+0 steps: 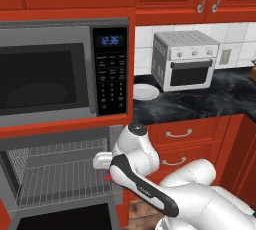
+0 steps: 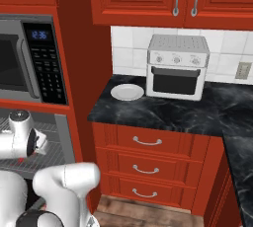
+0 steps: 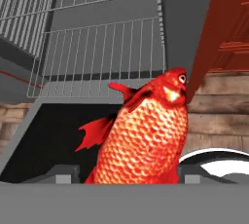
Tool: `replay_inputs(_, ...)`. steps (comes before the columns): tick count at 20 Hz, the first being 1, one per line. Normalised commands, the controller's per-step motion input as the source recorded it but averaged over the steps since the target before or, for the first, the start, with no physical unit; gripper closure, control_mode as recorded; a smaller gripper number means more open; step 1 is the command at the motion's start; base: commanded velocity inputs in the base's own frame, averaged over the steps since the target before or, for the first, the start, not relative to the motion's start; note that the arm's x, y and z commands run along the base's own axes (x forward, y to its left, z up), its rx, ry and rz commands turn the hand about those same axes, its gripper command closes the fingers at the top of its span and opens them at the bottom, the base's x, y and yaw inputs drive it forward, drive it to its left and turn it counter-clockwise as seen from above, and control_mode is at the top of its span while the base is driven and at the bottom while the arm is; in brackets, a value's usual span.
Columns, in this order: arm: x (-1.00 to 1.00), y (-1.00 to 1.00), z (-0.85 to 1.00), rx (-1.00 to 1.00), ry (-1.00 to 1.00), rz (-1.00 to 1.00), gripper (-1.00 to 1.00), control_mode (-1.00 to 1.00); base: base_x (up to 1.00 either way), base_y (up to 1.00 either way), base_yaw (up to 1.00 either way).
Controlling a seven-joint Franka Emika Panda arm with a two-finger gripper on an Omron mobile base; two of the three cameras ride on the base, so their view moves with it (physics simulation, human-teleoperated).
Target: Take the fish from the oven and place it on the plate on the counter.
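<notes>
Fish [image 3: 146, 135] is sitting between the two fingers [image 3: 62, 173] in the hand view, its scaled red-orange body rising from the bottom edge with the head pointing up and away from the hand and a side fin sticking out to one side. The fingers are standing fairly wide apart with the body filling the space between them, so they are most likely clamping on the fish across its flanks (the contact points themselves are hiding below the frame edge). Beyond it, the wire rack [image 3: 97, 47] of the open oven [image 1: 60, 174] is showing, and the fish is hanging clear of that rack, just in front of the oven's mouth.

In the left base view a sliver of red is peeking out beside the gripper [image 1: 107, 174] at the oven's right edge. The plate [image 2: 127, 92] is lying on the dark table [image 2: 163, 112], just beside the toaster oven [image 2: 177, 67] and well apart from the hand, up and to the right of the oven.

Judging by its looks, the fish is probably handling as a light, stiff, smooth little thing, rounded in section and apt to slip or pivot. Holding across the thick middle of the body, not the thin tail or fins, is seeming the safest choice.
</notes>
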Motion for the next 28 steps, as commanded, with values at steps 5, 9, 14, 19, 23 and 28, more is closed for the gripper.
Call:
replay_inputs(5,-0.02,-0.64,0.82,0.0,-0.09,0.1,1.0,-1.0,0.0,0.0,0.0)
replay_inputs(9,0.0,-0.81,0.75,0.0,-0.12,0.12,1.0,-1.0,0.0,0.0,0.0)
replay_inputs(14,0.03,-0.81,0.59,0.0,-0.11,0.14,1.0,-1.0,0.0,0.0,0.0)
replay_inputs(19,0.1,-0.92,0.33,0.04,-0.13,0.09,1.0,-1.0,0.0,0.0,0.0)
replay_inputs(23,0.33,-0.84,0.0,0.0,-0.12,0.02,1.0,-1.0,0.0,0.0,0.0)
replay_inputs(28,0.26,-0.33,0.0,-0.06,-0.13,0.01,1.0,-1.0,0.0,0.0,0.0)
